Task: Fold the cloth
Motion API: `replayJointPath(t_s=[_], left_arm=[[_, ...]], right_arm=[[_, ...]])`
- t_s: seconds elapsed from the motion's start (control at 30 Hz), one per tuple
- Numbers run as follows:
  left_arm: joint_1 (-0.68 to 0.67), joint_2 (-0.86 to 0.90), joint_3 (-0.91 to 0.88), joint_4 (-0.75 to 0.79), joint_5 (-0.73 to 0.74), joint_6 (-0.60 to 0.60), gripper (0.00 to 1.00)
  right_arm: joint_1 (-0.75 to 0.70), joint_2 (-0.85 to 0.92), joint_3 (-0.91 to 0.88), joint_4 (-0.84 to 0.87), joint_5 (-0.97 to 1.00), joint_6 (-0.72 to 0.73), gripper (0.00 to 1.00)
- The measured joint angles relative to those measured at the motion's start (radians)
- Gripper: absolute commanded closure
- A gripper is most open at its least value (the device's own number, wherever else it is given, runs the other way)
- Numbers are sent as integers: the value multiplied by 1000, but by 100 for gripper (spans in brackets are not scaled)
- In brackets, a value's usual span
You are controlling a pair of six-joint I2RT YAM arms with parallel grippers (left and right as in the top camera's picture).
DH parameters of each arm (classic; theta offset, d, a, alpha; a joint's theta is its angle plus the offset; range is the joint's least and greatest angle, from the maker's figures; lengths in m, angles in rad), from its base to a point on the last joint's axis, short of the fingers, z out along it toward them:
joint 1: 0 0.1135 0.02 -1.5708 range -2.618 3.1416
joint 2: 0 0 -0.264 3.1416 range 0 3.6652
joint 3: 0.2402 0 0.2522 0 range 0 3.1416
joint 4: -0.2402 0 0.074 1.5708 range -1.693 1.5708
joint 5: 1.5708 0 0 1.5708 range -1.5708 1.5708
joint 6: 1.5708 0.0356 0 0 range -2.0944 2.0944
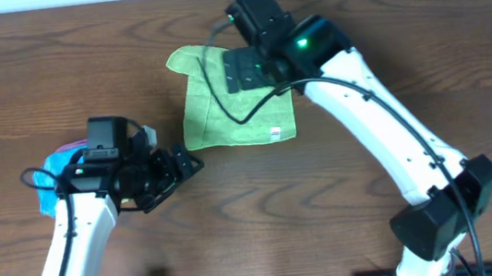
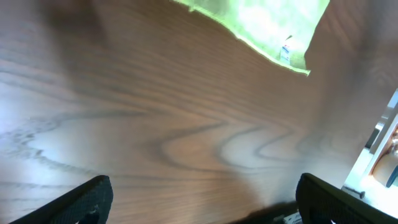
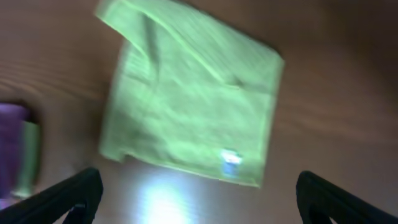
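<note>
- Right claw: spread wide, empty, over the cloth's far right part.
- Left claw: spread, empty, over bare worktop just beside the cloth's near left corner.
- Cloth: far edge folded over, mid-worktop toward the far edge, tag at its near right corner.

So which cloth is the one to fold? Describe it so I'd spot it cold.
On the brown wooden table, look upper centre, partly under the right arm. There lies the cloth, a lime-green towel with a small white tag at one corner. The blue and pink cloths far left are not it.
</note>
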Motion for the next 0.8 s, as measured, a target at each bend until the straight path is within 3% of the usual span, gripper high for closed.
replayJointPath(t_s=[0.23, 0.4, 0.67, 0.8], left_arm=[[-184, 0, 0, 82, -169, -103, 4], [-197, 0, 0, 106, -240, -142, 5], [-196, 39, 4, 199, -291, -147, 4], [-197, 108, 4, 264, -301, -147, 5]], right_arm=[[-83, -61, -21, -139, -11, 7, 1], [-145, -221, -163, -109, -73, -8, 1], [-317, -552, -746, 336, -340, -23, 1], [-352, -601, -938, 553, -463, 7, 1]])
